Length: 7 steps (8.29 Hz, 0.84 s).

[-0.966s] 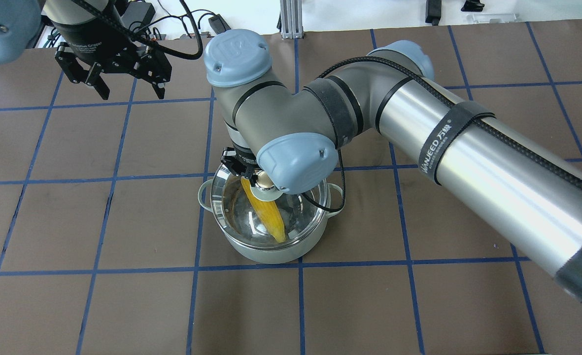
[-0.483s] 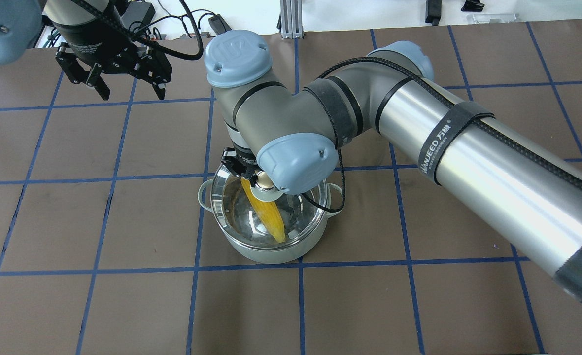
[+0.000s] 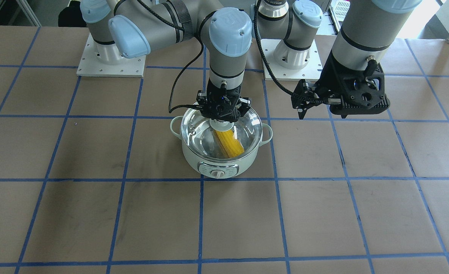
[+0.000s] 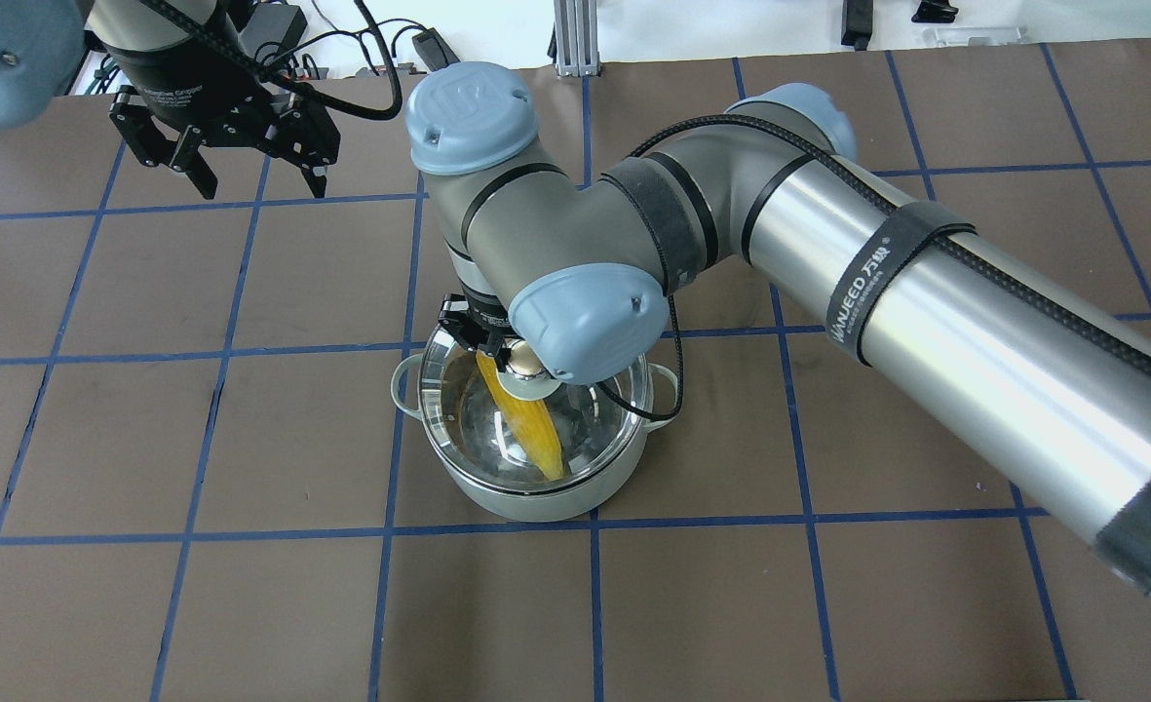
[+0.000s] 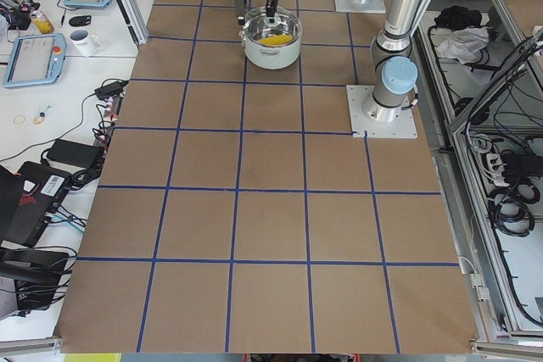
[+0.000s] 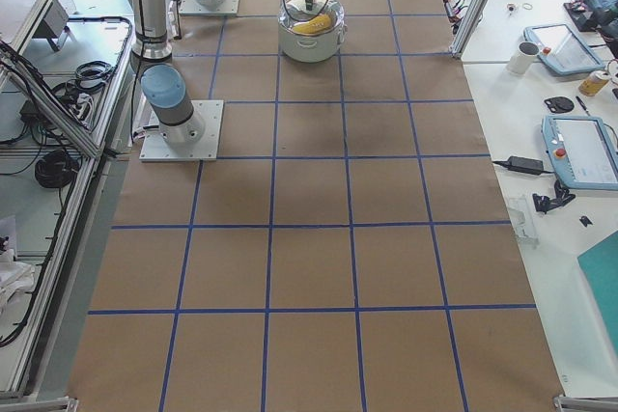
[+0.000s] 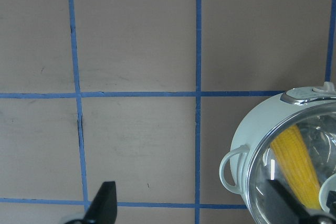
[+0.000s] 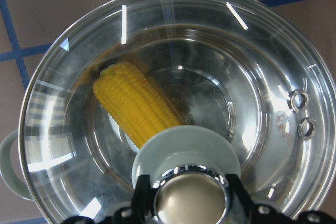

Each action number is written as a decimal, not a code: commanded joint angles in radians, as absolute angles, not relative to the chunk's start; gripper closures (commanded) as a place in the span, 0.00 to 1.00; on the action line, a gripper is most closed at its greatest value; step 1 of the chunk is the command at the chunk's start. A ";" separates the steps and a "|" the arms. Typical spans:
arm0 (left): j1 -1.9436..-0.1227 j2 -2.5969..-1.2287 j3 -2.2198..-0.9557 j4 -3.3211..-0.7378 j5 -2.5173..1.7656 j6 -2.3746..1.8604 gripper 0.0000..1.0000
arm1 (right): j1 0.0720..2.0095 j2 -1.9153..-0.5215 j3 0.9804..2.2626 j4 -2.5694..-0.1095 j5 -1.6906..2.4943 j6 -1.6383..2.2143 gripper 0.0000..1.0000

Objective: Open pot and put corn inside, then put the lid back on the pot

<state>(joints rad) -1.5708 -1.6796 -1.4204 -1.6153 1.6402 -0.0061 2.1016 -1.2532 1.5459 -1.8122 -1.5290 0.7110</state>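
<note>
The pale mint-green pot (image 3: 209, 161) stands mid-table, also in the overhead view (image 4: 526, 497). The yellow corn (image 3: 230, 144) lies inside it, seen through the glass lid (image 3: 197, 129) that sits on the pot's rim. My right gripper (image 3: 223, 114) reaches down from above, its fingers closed on either side of the lid's ball knob (image 8: 191, 200). The corn (image 8: 134, 103) shows under the glass in the right wrist view. My left gripper (image 4: 261, 187) is open and empty, raised over the table at the pot's far left. Its wrist view shows the pot (image 7: 247, 145) at the lower right.
The brown table (image 4: 195, 439) carries a grid of blue tape lines. The right arm's forearm (image 4: 975, 322) spans the table's right half in the overhead view. Cables and equipment (image 4: 273, 29) lie beyond the far edge. Side benches hold tablets and a mug (image 5: 83, 40).
Almost nothing differs. The right wrist has stayed still over the pot; the lid and corn stay where they were. The left arm has not moved.
</note>
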 commanded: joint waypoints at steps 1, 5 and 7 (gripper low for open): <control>-1.571 -1.680 -1.420 -1.612 1.641 -0.006 0.00 | 2.102 -1.252 1.546 -1.810 -1.519 0.716 0.64; -1.571 -1.678 -1.420 -1.612 1.644 -0.006 0.00 | 2.103 -1.255 1.546 -1.801 -1.514 0.721 0.64; -1.572 -1.678 -1.419 -1.609 1.648 -0.006 0.00 | 2.103 -1.255 1.546 -1.801 -1.516 0.716 0.63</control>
<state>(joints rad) -1.5716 -1.6798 -1.4202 -1.6108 1.6464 -0.0062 2.1027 -1.2543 1.5464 -1.8019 -1.5147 0.7199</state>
